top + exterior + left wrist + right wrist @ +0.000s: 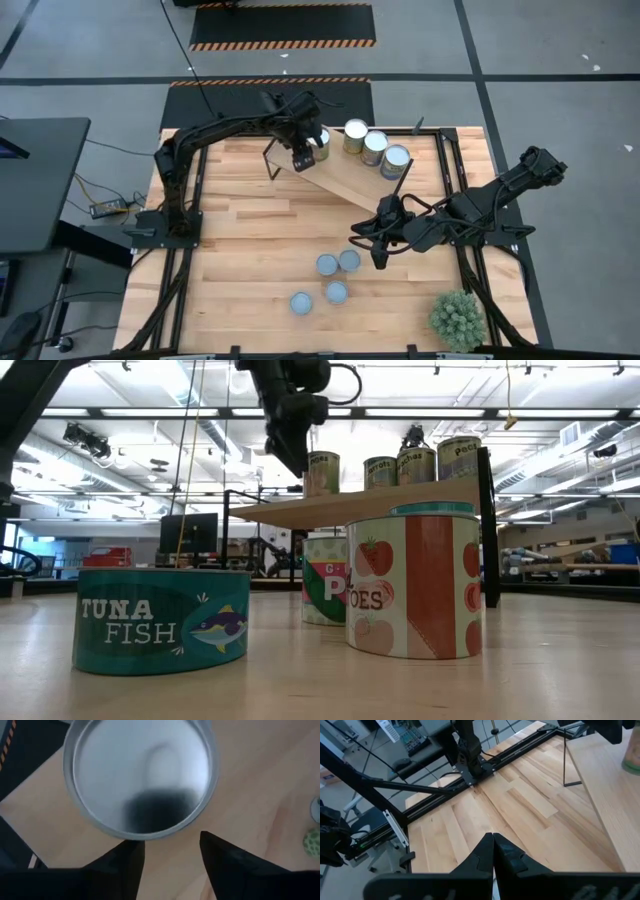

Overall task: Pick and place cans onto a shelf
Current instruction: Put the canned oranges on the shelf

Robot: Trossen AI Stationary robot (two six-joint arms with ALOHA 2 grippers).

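Observation:
The light wooden shelf (350,180) stands askew at the table's far middle. Several cans stand on it, their bottoms on the board; the leftmost (323,140) has a silvery top (140,775). My left gripper (303,160) hangs open just above and beside that can, fingers (220,860) clear of its rim. The low view shows this gripper (292,450) next to the same can (322,472). Several blue-grey-topped cans (327,264) stand on the tabletop at the near middle. My right gripper (378,262) is shut and empty beside them; its closed fingers show in the right wrist view (492,842).
A spiky green potted plant (458,318) stands at the near right corner. In the low view a tuna tin (160,620) and a tomato can (415,585) stand close to the camera. The shelf's thin dark legs (488,530) stand on the table. Bare planks (240,230) lie at the left.

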